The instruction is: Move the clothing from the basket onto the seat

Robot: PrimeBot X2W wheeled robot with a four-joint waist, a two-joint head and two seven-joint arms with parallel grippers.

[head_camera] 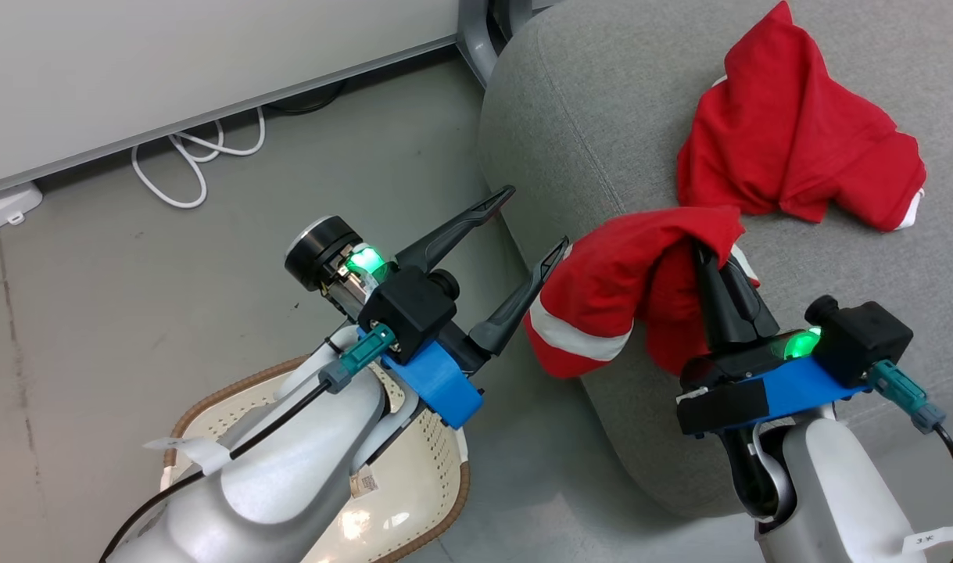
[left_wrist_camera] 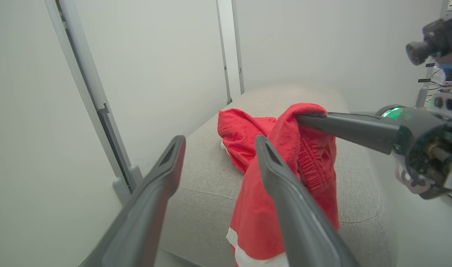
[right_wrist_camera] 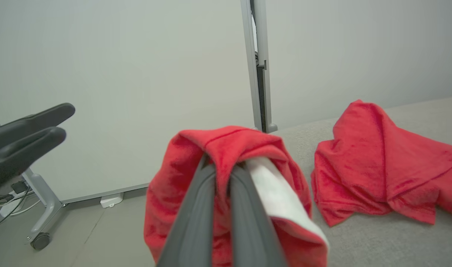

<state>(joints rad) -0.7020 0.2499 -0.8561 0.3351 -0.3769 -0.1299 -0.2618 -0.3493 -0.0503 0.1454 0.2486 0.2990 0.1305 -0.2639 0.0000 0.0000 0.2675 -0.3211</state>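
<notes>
The right pincer (head_camera: 703, 254) is pinching the banded red garment (head_camera: 601, 289), which is dangling over the seat's (head_camera: 585, 117) rounded edge, so it is probably needing carrying further in beside the plain red garment (head_camera: 789, 141) before release, while the left pincer (head_camera: 537, 216) is hovering spread and empty near the basket (head_camera: 210, 400).

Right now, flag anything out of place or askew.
The banded garment hangs bunched from the shut right gripper, drooping past the edge of the sofa rather than lying on it. The plain garment lies crumpled on the sofa. The left gripper is open and empty. Nothing looks spilled or damaged.
</notes>
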